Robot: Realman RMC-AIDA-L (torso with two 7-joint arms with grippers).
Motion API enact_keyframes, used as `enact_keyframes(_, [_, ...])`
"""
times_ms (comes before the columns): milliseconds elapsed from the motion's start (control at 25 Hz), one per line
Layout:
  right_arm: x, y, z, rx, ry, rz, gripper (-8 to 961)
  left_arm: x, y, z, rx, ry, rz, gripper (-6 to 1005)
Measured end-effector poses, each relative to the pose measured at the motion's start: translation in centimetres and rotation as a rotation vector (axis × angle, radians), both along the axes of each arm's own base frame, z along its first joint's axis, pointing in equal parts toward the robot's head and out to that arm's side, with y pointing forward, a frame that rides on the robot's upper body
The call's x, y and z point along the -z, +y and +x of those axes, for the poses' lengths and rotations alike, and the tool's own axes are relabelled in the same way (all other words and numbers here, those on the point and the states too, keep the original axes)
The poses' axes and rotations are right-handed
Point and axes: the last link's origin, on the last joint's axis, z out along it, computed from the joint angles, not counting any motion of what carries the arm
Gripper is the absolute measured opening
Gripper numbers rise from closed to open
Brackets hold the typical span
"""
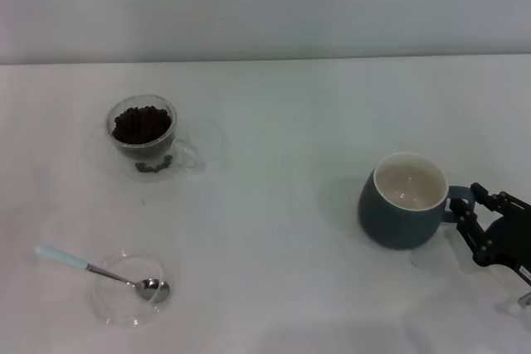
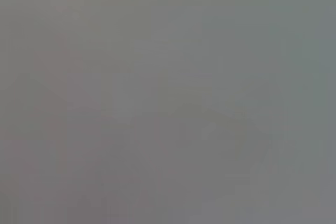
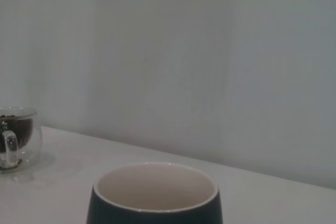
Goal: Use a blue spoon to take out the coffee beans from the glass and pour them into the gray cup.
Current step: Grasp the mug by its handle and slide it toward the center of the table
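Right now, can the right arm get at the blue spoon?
Probably not easily. The right pincer sits at the gray cup's handle on the robot's right, while the blue spoon lies on a clear saucer far across on the left. The cup stands between them.

A wide bare stretch of table (image 1: 274, 230) lay between the glass (image 1: 143, 132) and the gray cup (image 1: 404, 201), whose handle side the right gripper (image 1: 465, 209) blocked.
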Motion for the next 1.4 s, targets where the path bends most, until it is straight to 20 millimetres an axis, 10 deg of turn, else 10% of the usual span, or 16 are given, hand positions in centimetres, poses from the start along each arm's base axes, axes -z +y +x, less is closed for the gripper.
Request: enact_keyframes(1400, [2.7, 1.3, -3.5, -0.109, 0.032, -0.101, 170, -0.7, -0.1, -0.3, -0.016, 0.010, 0.024, 709])
